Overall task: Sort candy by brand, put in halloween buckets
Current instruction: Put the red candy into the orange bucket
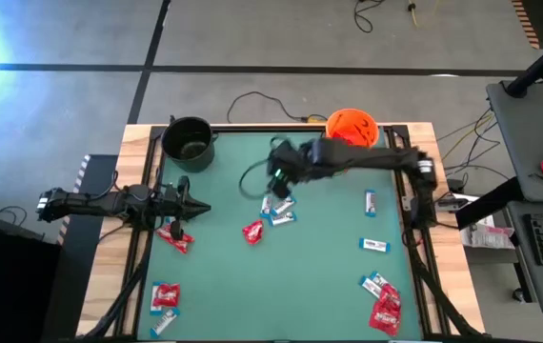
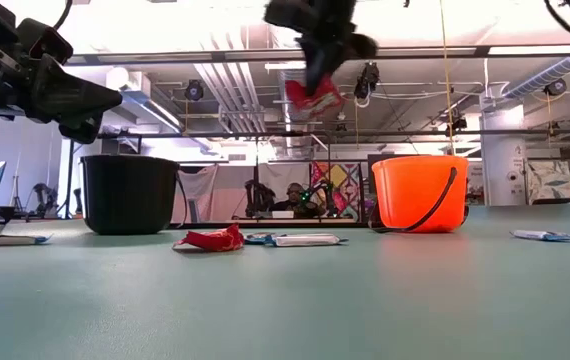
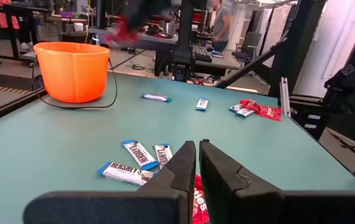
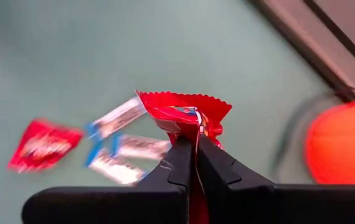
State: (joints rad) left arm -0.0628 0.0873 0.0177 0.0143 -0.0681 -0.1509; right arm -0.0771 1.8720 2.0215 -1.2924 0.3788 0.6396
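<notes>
Hanging above the middle of the green desk (image 1: 329, 267), the right pincer (image 4: 194, 149) is clenched on a red candy packet (image 4: 187, 112). The packet is squarish and crinkled, with a zigzag-cut top edge and a little blue and white printing near the fingers. In the low view it shows high at top centre, clear of the desk.

The orange bucket (image 1: 351, 127) stands at the upper edge of the desk, right of centre in the high view; it is bright plastic with a thin dark handle drooping down its side. The black bucket (image 1: 188, 141) stands at the upper left corner.

Just below the right pincer in the high view lie three white-and-blue bars (image 1: 279, 210) and one more red packet (image 1: 252, 232). Other candy is scattered toward the right edge, with small heaps at the lower right corner (image 1: 384, 303) and lower left corner (image 1: 165, 297).

The left pincer (image 1: 201, 208) waits at the left side of the desk, fingers pressed together and empty, with a red packet (image 1: 176, 238) beside it.
</notes>
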